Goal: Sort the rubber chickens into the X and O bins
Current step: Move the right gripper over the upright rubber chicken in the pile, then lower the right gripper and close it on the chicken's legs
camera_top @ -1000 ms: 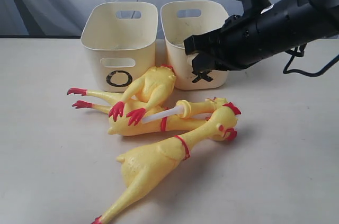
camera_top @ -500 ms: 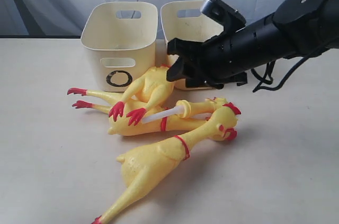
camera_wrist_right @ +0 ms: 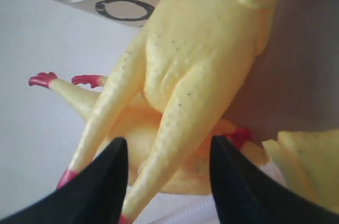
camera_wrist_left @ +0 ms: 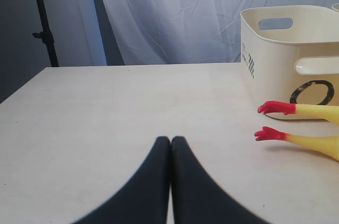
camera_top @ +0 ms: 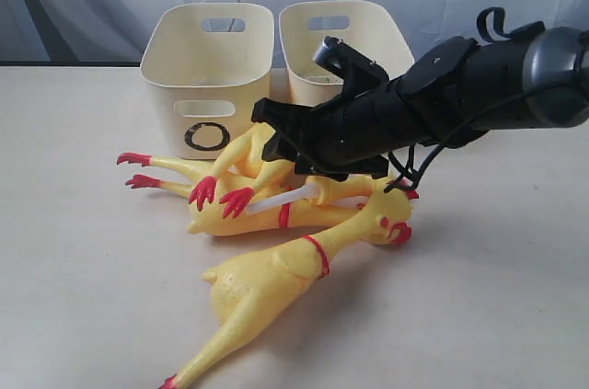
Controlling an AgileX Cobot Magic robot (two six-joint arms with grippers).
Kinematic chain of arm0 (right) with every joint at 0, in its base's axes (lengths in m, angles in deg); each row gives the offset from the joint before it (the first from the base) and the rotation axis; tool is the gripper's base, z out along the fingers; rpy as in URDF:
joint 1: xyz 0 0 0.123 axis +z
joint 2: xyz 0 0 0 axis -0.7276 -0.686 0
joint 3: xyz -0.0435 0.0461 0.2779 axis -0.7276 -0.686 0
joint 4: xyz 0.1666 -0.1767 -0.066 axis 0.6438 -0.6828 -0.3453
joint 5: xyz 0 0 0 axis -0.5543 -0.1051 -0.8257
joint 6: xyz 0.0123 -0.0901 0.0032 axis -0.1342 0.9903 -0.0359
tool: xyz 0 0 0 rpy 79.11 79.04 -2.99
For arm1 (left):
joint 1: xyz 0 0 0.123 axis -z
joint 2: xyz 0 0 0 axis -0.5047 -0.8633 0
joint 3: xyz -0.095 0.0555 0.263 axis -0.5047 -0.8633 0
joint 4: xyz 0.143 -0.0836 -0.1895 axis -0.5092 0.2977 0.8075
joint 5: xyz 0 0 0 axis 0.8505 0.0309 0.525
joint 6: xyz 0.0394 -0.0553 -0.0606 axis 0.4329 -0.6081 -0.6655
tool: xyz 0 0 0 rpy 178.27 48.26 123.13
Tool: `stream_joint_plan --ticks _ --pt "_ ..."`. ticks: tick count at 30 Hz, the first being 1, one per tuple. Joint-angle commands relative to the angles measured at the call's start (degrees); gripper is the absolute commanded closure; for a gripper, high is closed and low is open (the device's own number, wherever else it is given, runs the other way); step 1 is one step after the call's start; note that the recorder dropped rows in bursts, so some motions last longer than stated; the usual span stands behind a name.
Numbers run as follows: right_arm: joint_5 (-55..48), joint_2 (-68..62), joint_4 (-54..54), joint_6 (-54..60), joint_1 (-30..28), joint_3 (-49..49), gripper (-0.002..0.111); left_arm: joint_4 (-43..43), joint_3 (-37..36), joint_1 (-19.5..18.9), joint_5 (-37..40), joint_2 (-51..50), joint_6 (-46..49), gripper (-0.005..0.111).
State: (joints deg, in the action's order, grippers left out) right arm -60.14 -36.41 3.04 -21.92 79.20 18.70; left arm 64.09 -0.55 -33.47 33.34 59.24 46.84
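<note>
Honestly, with the right gripper (camera_wrist_right: 167,144) open and empty around the legs of the top chicken (camera_wrist_right: 201,60), just in front of the O bin (camera_top: 166,85), I'd push in toward the body before squeezing.

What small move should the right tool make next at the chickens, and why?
Probably lower the right tool slightly and close it on the leg of the top chicken. The jaws stand open with one yellow leg between them, and this chicken lies uppermost, so nothing seems to pin it down.
</note>
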Motion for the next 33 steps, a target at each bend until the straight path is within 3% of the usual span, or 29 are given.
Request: stream_joint_plan --ticks 1,7,17,33 --pt "0.7 -0.8 0.3 0.1 0.2 0.9 0.062 0.0 -0.1 0.3 -0.3 0.3 0.0 0.107" --pt "-0.6 -0.5 -2.6 0.5 0.2 0.9 0.062 -0.1 -0.1 0.3 -0.3 0.3 0.0 0.107" --pt "-2.0 2.4 -17.1 0.5 0.2 0.9 0.062 -0.1 -0.1 0.3 -0.3 0.3 0.0 0.107" --pt "-1.8 -0.1 -3.9 -0.8 0.2 0.9 0.062 -0.1 -0.1 0.3 -0.3 0.3 0.0 0.107"
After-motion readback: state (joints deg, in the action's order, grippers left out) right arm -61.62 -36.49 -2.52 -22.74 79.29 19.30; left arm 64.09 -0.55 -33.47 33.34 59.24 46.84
